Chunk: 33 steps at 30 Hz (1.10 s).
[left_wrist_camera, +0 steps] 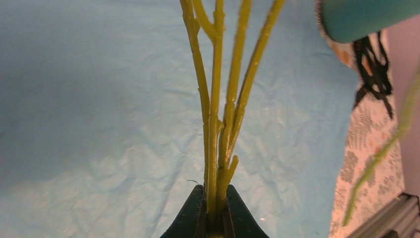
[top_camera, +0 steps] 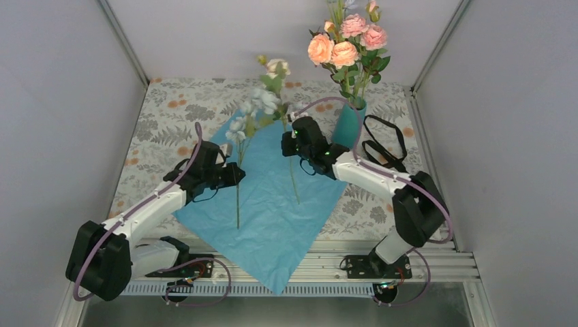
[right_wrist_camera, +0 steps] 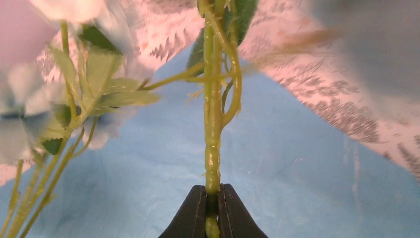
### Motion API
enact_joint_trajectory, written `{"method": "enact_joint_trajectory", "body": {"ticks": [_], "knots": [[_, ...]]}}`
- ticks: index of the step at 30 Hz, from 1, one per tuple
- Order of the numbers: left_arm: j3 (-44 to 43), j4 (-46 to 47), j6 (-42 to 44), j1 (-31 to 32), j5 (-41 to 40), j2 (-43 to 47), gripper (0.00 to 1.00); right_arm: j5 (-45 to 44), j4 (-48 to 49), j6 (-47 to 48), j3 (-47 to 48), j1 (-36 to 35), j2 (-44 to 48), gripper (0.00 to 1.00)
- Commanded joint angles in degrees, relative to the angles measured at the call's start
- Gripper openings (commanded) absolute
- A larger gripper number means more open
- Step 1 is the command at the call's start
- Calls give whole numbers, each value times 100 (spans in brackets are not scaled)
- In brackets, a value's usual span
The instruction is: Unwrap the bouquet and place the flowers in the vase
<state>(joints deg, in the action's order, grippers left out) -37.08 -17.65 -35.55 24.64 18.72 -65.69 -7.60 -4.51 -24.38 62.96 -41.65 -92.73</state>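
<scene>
Now clamped on branched green stem (left_wrist_camera: 214, 124): left gripper (left_wrist_camera: 216, 210). Likewise right gripper (right_wrist_camera: 213, 210), on single green stem (right_wrist_camera: 212, 129) (crinkled blue paper (top_camera: 272, 218) below).

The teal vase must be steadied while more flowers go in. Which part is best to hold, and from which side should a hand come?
Probably the bare middle of the vase, with a hand coming level from the near side. It stands upright and round, so fingers can close across it. The roses fill its mouth, so not from above; a black strap lies at its right.
</scene>
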Motion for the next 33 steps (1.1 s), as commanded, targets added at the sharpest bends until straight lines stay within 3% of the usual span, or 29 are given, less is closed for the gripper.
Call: {"method": "enact_joint_trajectory", "body": {"ticks": [1,8,17,24,28,33], "knots": [[221,-267,-306,-180,-350,178,2,-614,241,111,-97,152,558,4],[199,-271,-384,-232,-455,233,2,-740,105,540,2,244,957,4],[135,368,-340,-239,-438,-368,3,723,628,1398,-165,238,2119,4],[74,957,-413,-232,-401,-1154,4,491,455,1818,257,245,2698,4],[113,1085,-441,-228,-276,-1439,17,-81,527,2197,466,265,2810,4],[104,786,-347,-226,-424,-1184,48,-581,986,2767,591,553,2831,4]]}}
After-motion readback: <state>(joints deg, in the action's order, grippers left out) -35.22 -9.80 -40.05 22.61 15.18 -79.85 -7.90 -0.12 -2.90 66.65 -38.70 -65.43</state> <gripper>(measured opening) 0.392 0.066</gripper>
